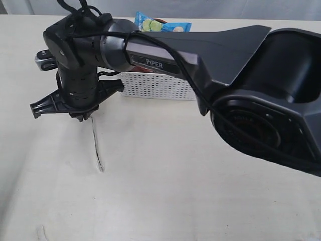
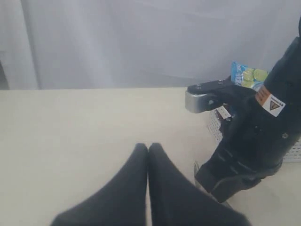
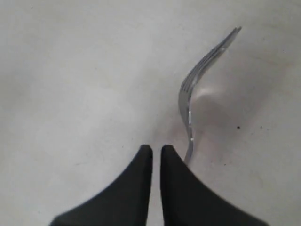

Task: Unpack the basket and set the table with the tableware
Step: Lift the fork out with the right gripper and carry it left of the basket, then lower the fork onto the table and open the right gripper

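Observation:
A steel fork (image 1: 97, 145) (image 3: 188, 94) lies flat on the pale table (image 1: 175, 191), tines pointing toward the back of the table. My right gripper (image 1: 83, 116) (image 3: 156, 148) reaches across to the left and hovers low over the fork's neck. Its fingertips stand a narrow gap apart with nothing between them, and the handle runs beside and under one finger. The white perforated basket (image 1: 155, 85) (image 2: 214, 126) stands behind the arm, which hides what is inside it. My left gripper (image 2: 148, 147) is shut and empty above bare table.
A blue chip bag (image 1: 160, 25) (image 2: 247, 75) sticks up at the basket's far side. The right arm's dark links (image 1: 225, 50) span the scene from right to left above the basket. A pale curtain hangs behind the table's far edge.

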Tool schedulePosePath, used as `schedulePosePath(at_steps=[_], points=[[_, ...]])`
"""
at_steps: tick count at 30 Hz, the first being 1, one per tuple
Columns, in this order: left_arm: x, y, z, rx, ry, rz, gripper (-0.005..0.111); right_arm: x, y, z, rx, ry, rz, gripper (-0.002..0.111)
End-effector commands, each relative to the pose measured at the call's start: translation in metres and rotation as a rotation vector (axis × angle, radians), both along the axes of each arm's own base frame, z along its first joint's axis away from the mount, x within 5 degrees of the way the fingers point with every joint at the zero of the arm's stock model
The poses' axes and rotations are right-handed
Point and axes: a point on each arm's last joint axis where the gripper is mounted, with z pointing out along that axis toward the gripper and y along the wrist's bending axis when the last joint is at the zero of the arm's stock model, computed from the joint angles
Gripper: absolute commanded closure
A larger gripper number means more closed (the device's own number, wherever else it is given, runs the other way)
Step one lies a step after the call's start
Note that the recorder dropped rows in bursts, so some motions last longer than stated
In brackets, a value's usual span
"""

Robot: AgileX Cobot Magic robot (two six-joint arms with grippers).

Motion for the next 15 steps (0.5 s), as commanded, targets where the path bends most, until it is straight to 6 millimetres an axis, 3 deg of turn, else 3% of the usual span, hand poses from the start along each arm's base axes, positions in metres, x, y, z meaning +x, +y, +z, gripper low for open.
schedulePosePath(at_steps=[1,2,6,15], points=[[0.000,0.000,0.000,-0.005,-0.011,-0.001,0.107,0.000,-0.007,0.008,-0.035,0.029,0.017,0.071],[0.000,0.000,0.000,-0.005,-0.011,-0.001,0.107,0.007,-0.011,0.008,-0.025,0.028,0.001,0.063],[0.000,0.000,0.000,-0.005,-0.011,-0.001,0.107,0.030,-0.023,0.010,0.054,0.059,-0.035,0.068],[0.000,0.000,0.000,-0.005,-0.011,-0.001,0.107,0.035,-0.015,0.000,0.142,0.040,-0.001,0.071]])
